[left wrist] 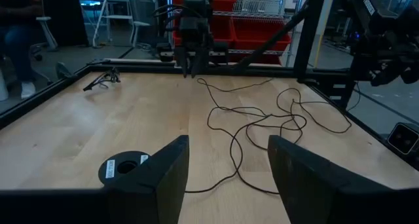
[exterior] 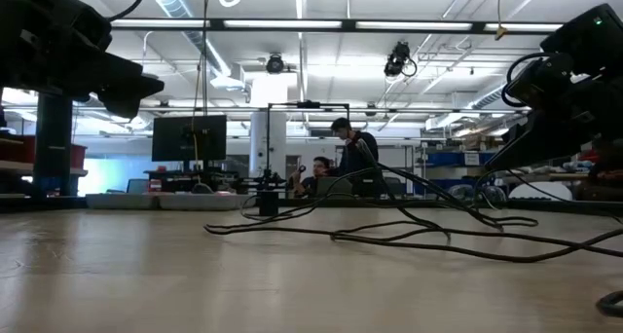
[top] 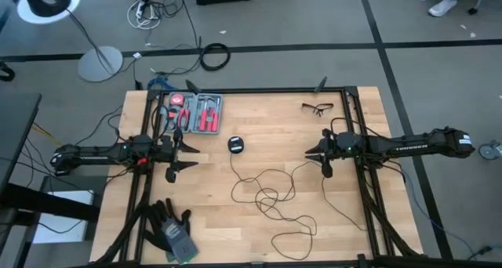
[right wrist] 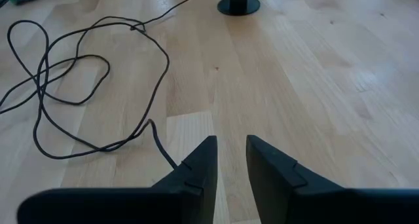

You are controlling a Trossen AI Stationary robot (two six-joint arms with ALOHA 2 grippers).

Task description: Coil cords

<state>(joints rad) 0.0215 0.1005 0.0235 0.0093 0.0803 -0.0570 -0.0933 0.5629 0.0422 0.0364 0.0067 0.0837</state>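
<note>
The table (top: 274,127) is a light wooden top framed by black rails, and it carries everything described here. The left gripper (top: 185,154) hangs over the table's left part with its fingers (left wrist: 163,178) spread wide and holding nothing. The right gripper (top: 320,157) hangs over the right part, its jaws parted by a narrow gap and likewise empty; one stretch of cord runs under its fingers (right wrist: 200,165) without being clamped. A pair of gloves (top: 169,227) lies at the near left corner, a tool tray (top: 196,113) at the far left, and safety glasses (top: 317,107) at the far right. The cord (top: 271,193) sprawls in loose, overlapping loops across the middle and near-right part of the table, between the two grippers. It has no single long axis; the tangle spreads roughly from the puck toward the near right. The cord appears very thin, light and limp, so it should follow any pull and snag on its own crossings. The puck (top: 236,144), rigid and slightly heavier, sits at the far-left end of the run and is the likeliest anchor; alternatively, a free outer loop gives clean purchase.
</note>
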